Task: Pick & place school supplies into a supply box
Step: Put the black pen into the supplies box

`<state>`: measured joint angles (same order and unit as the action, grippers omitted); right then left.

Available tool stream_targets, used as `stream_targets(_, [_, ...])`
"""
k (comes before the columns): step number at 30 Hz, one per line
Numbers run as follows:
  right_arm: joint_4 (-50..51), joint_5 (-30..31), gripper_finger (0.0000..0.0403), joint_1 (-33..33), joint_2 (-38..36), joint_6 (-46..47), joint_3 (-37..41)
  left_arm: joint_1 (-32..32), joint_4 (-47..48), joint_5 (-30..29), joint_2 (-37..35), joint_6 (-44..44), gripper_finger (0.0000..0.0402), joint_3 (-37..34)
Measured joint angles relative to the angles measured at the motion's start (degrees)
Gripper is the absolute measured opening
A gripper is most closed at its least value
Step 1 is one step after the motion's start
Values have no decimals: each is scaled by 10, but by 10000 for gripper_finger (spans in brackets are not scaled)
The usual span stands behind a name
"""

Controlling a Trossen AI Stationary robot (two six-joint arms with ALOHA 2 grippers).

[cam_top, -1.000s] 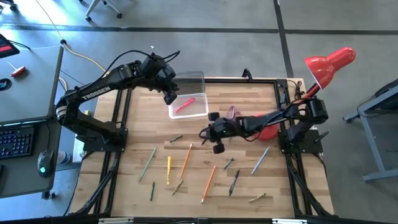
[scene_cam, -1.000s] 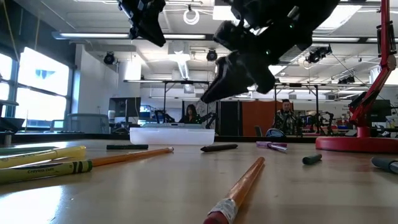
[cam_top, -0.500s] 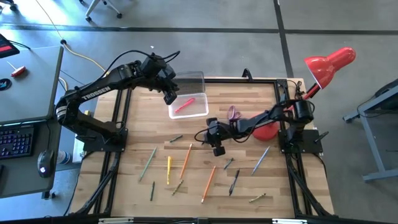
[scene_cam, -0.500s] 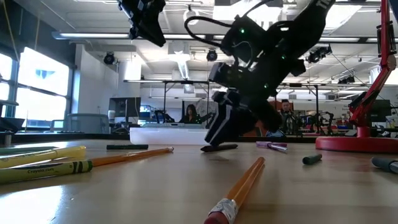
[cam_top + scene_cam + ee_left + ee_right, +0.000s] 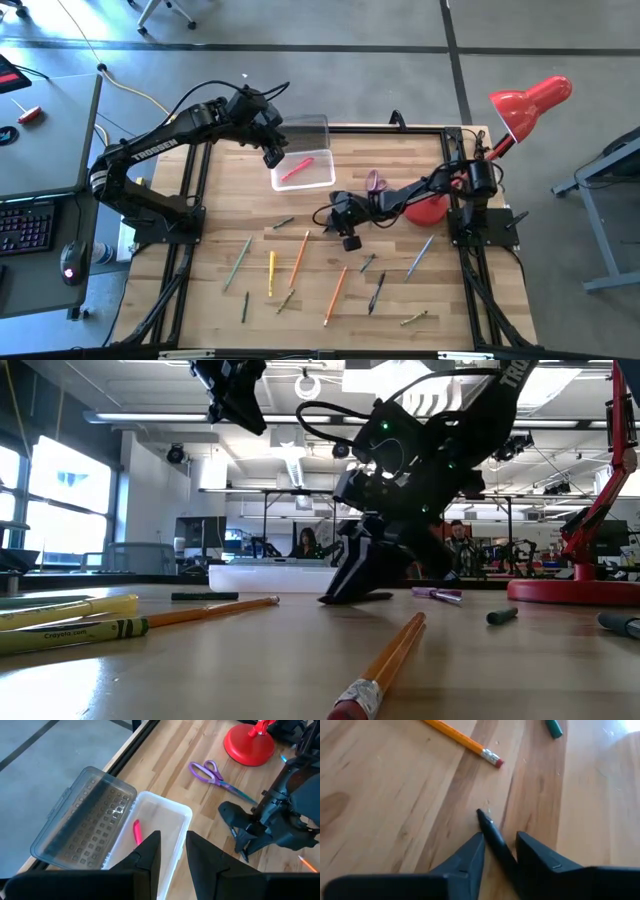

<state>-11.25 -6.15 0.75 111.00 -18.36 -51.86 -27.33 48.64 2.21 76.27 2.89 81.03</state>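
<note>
The supply box (image 5: 303, 170) is a clear case whose open lid (image 5: 305, 128) lies back toward the far edge. A pink-red marker (image 5: 136, 831) lies inside it. My left gripper (image 5: 173, 837) hovers open above the box and holds nothing. My right gripper (image 5: 500, 836) is down at the table's middle (image 5: 325, 215), open, with its fingertips at the wood on either side of a black pen (image 5: 490, 832). The pen lies flat on the table. Purple-handled scissors (image 5: 373, 182) lie flat just beyond that gripper, toward the far edge. My right gripper comes slanting down from the table's right, and its two fingers straddle the black pen near one end (image 5: 492, 837). One finger (image 5: 479, 845) stands close against the pen's side. I cannot tell whether it touches. The pen lies flat on the wood.
Orange pencils (image 5: 299, 257) (image 5: 335, 295), a yellow one (image 5: 270, 272), a green one (image 5: 237, 262), a silver pen (image 5: 418, 257) and another black pen (image 5: 376, 292) lie scattered on the near half. The red lamp's base (image 5: 430, 210) stands at the right.
My right gripper has come down from well above the table until its fingertips are at the wood around the black pen, shifting slightly toward the table's near edge. The pen has stayed where it was.
</note>
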Motion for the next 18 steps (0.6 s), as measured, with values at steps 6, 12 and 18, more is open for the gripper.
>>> stream_targets(6, [-23,45,11,-24,1,17,1,0,6,62,-3,7,120,0])
stream_targets(12, [-116,172,28,-77,8,69,3,0,47,108,-29,19,120,0])
stream_targets(18, [-169,424,8,-108,6,-51,-64,0,71,104,-60,32,120,0])
